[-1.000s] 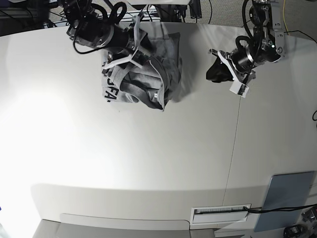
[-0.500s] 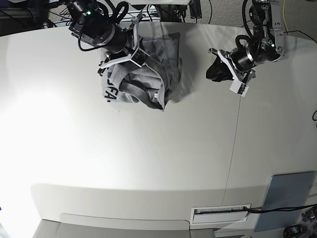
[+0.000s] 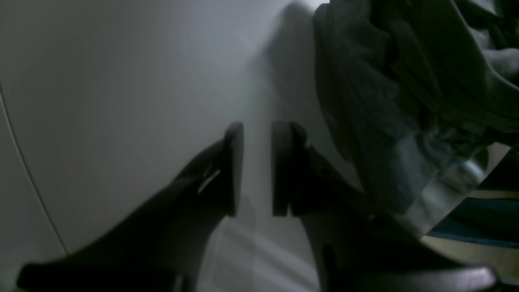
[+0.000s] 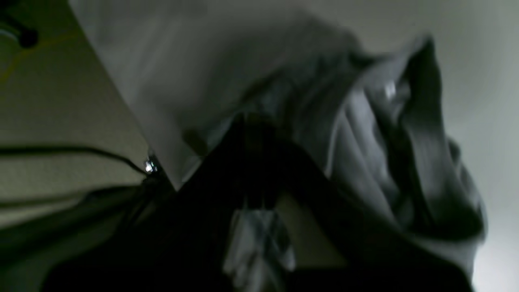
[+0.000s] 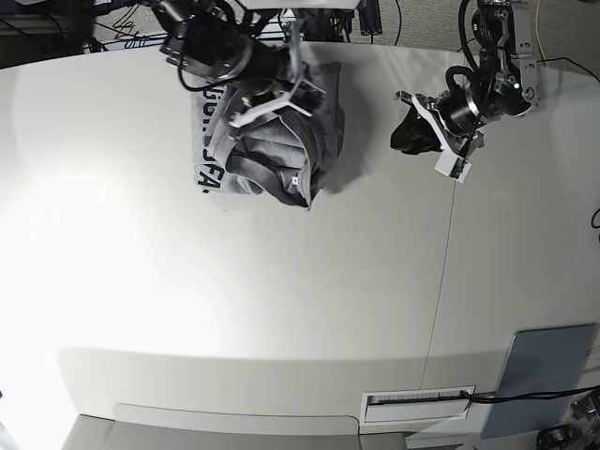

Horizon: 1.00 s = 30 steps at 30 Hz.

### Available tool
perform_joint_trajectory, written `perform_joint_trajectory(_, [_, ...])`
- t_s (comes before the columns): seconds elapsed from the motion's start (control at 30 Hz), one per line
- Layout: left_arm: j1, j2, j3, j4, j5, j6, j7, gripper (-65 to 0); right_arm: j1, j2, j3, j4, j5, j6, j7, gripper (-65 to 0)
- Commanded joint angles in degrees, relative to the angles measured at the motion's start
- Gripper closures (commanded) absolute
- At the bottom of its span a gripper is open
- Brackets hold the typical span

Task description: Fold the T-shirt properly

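Overhead, the T-shirt [image 5: 267,141] lies crumpled in a heap at the far edge of the white desk [image 5: 281,300], with the right gripper [image 5: 281,89] in the air above its top folds. That view alone shows the black block lettering along the heap's left edge, only partly readable as letters like "SFA". It also shows the blue-grey panel [image 5: 548,375] at the desk's near right corner, well apart from the cloth. The right wrist view is blurred and dark; its fingers look pressed together, with grey fabric bunched just beside them, but I cannot tell whether cloth is pinched. The left wrist view shows what the overhead cannot: the left gripper [image 3: 257,168] has its fingers a narrow gap apart, holding nothing, well above bare desk, with the T-shirt near them.
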Motion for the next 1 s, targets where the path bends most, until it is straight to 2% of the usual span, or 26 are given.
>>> perform_joint_trajectory(0.0, [-0.2, -0.5, -0.2, 1.0, -0.1, -0.2, -1.2, -13.6, 0.4, -0.8, -0.3, 1.1, -0.7, -0.1, 1.0, 0.0])
perform_joint_trajectory(0.1, [-0.2, -0.5, -0.2, 1.0, 1.5, -0.2, -1.2, -13.6, 0.4, -1.1, 0.0, 1.1, -5.6, -0.1, 0.6, 0.0])
perform_joint_trajectory(0.17, [-0.2, -0.5, -0.2, 1.0, 2.4, -0.2, -1.2, -13.6, 0.3, -0.7, 0.3, 1.1, -6.3, 0.3, 0.8, 0.0])
perform_joint_trajectory(0.33, [-0.2, -0.5, -0.2, 1.0, 2.6, -0.2, -1.2, -13.6, 0.3, 1.7, 3.5, 1.1, -6.3, 2.3, 2.4, -16.4])
perform_joint_trajectory(0.4, [-0.2, -0.5, -0.2, 1.0, 2.6, -0.2, -1.2, -13.6, 0.3, 3.2, 5.6, 1.1, -6.3, 2.3, 2.6, -19.0])
perform_joint_trajectory(0.63, [-0.2, -0.5, -0.2, 1.0, 2.6, -0.2, -1.2, -13.6, -1.4, 6.5, 8.3, 1.1, -4.8, 2.3, 3.0, -19.0])
perform_joint_trajectory(0.97, [-0.1, -0.5, -0.2, 1.0, 2.6, -0.2, -1.2, -13.6, -1.9, 6.9, 8.0, 1.1, -3.5, 2.3, 1.6, -19.0])
